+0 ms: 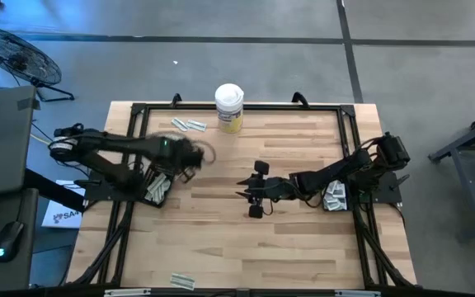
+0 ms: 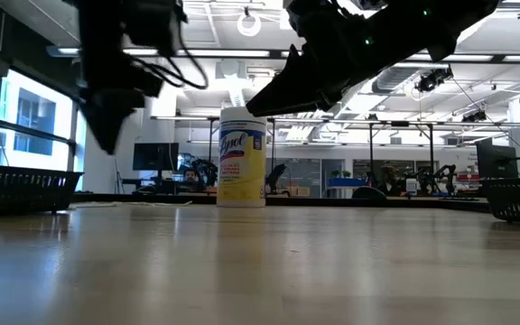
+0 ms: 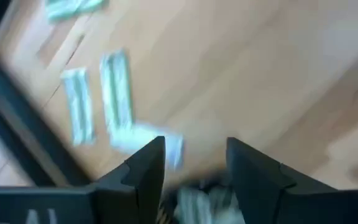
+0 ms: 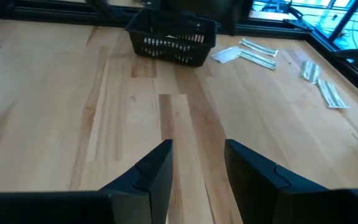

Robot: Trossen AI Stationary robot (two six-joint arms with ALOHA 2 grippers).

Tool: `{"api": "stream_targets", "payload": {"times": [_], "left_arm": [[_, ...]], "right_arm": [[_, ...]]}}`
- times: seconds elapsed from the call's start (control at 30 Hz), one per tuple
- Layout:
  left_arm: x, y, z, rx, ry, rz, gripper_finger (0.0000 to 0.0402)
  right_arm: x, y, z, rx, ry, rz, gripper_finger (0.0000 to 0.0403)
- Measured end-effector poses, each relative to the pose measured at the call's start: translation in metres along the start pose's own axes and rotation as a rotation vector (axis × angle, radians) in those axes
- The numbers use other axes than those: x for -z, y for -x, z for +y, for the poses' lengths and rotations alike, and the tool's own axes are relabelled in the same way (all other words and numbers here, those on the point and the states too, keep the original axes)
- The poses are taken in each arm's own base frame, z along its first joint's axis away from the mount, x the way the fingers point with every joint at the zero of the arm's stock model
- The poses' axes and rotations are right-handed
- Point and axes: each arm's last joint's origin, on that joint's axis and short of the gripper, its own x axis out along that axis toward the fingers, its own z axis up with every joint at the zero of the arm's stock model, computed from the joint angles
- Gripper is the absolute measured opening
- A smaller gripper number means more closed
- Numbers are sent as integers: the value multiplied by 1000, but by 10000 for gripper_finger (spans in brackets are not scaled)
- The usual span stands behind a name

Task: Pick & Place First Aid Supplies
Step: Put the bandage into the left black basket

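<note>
Left claw (image 1: 195, 157) is gaping empty by its basket (image 1: 157, 188); right claw (image 1: 254, 194) idling open; strips (image 1: 190, 124) are awaiting pickup.

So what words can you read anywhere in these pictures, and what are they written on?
"Lysol": on the yellow label of the white-lidded canister, seen in the low view.
"SA": start of dark print on a white sheet on the floor left of the table; the rest is hidden.
Smaller print on the canister label: too small to read.
Packets on the table: no readable print.
</note>
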Motion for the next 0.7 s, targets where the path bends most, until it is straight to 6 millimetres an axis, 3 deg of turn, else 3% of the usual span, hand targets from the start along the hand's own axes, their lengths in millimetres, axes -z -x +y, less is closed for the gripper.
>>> {"api": "stream_targets", "payload": {"times": [0.17, 0.3, 0.47, 0.7], "left_arm": [[-42, -19, 29, 95, 84, -84, 166], [-60, -32, 60, 64, 255, -120, 166], [-59, -59, 75, 0, 423, -171, 166], [-39, -102, 70, -78, 580, -258, 166]], "right_arm": [[0, 1, 2, 17, -12, -2, 138], [0, 1, 2, 16, -24, -1, 138], [1, 1, 2, 17, -21, 7, 138], [1, 1, 2, 17, -21, 7, 138]]}}
